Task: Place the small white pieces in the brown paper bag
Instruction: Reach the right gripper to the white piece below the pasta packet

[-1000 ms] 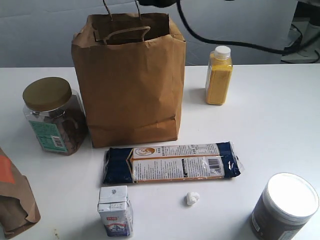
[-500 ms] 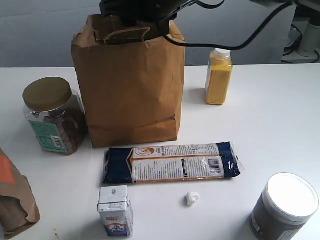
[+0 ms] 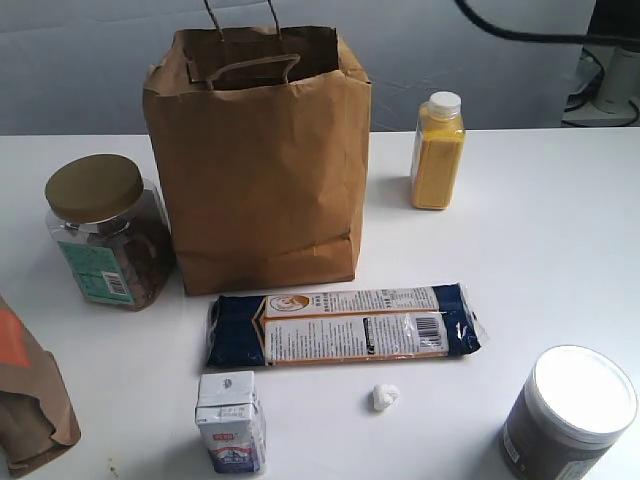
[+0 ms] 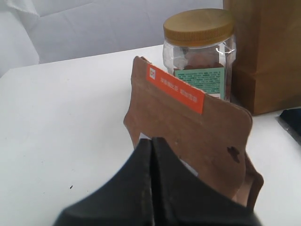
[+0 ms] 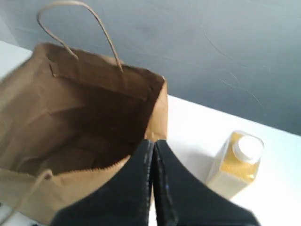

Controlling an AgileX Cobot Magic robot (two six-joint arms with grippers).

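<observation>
One small white piece [image 3: 384,397] shows; brown paper bag [image 3: 262,170] interior dim — left pincer [image 4: 152,140], right pincer [image 5: 153,142] closed, empty.

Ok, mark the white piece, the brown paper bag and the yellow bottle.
white piece [image 3: 384,397], exterior view, its middle.
brown paper bag [image 3: 262,170], exterior view, front panel.
yellow bottle [image 3: 437,160], exterior view, its body.

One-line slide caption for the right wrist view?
Shut right gripper above open tall brown paper bag, yellow white-capped bottle beside it.

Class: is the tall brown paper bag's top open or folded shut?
Open: the brown paper bag has its mouth spread wide, inner walls visible.
</observation>
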